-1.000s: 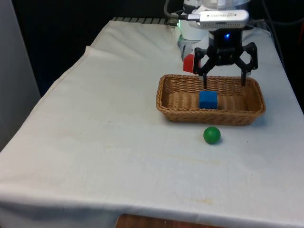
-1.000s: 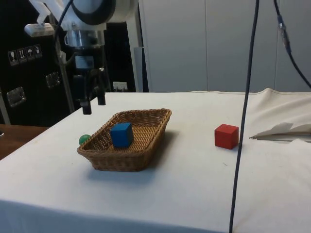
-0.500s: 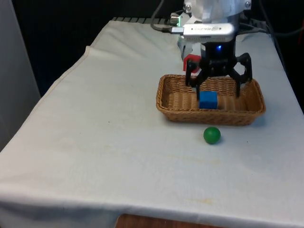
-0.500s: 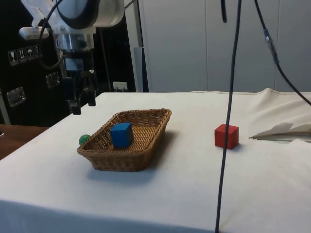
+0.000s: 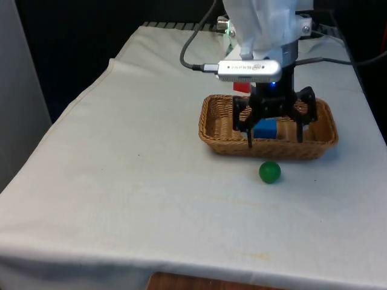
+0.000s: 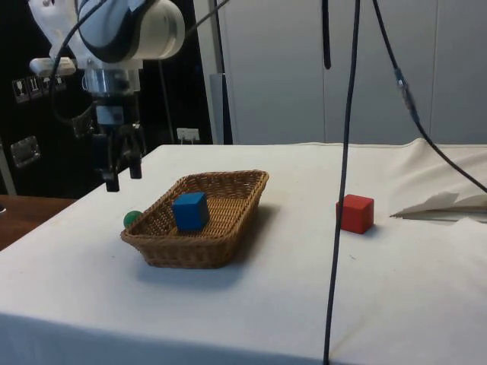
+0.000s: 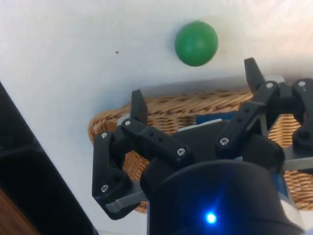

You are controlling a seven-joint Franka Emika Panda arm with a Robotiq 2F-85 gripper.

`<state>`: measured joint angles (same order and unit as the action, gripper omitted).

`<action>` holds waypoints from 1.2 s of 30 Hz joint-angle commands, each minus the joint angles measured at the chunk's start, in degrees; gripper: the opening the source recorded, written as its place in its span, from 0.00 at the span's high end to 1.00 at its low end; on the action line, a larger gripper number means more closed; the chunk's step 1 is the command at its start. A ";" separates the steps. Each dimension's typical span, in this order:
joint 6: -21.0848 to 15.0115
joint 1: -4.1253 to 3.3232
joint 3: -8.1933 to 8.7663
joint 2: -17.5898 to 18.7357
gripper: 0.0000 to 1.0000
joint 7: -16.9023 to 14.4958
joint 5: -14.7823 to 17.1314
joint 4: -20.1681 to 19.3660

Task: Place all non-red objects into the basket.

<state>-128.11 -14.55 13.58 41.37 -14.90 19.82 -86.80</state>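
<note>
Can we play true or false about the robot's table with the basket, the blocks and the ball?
1. The blue cube sits inside the wicker basket. True.
2. The green ball is in the basket too. False: it lies on the white cloth, just outside the basket's wall.
3. The gripper is open and holds nothing. True.
4. The red cube is squeezed between the fingers. False: it stands alone on the cloth, apart from the basket.
5. The gripper is touching the green ball. False: it hangs in the air above the basket's edge near the ball.
</note>
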 commanded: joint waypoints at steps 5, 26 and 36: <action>-0.63 0.00 -1.03 0.69 0.00 -0.74 1.26 -0.11; -3.32 -0.29 -3.78 5.96 0.00 -0.74 1.09 1.49; -3.27 -0.29 -3.61 7.45 0.00 -0.80 0.46 3.27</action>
<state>-131.38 -14.84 9.97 48.82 -15.70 20.28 -83.54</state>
